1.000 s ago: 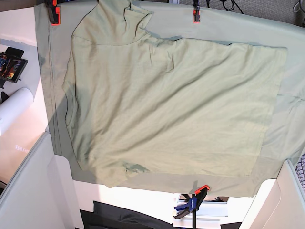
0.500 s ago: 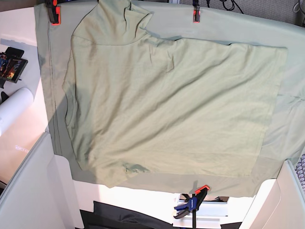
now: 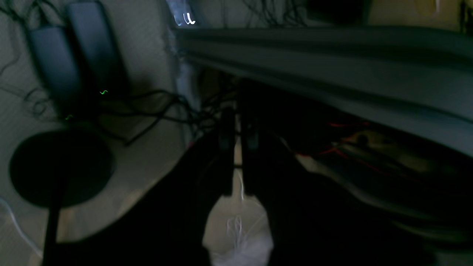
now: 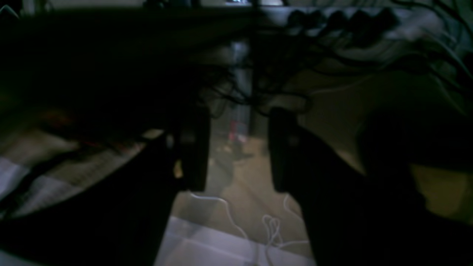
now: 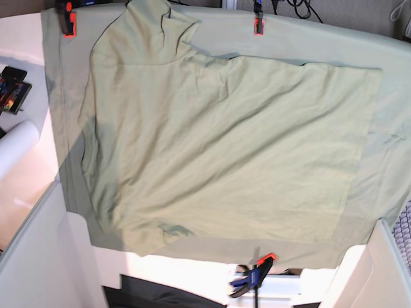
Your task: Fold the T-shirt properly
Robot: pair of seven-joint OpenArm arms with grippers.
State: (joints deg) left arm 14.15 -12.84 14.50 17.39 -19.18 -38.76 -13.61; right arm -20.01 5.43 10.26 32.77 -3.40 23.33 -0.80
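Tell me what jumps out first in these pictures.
The pale green T-shirt fills the middle of the base view, spread on a larger same-coloured sheet pinned by orange clamps. Both wrist views are dark and look below the table: the left gripper is nearly shut, the right gripper stands open.

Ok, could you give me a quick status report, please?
Left gripper shut, right gripper open, both empty, below table level. T-shirt spread flat, unfolded. Nothing lying on it.
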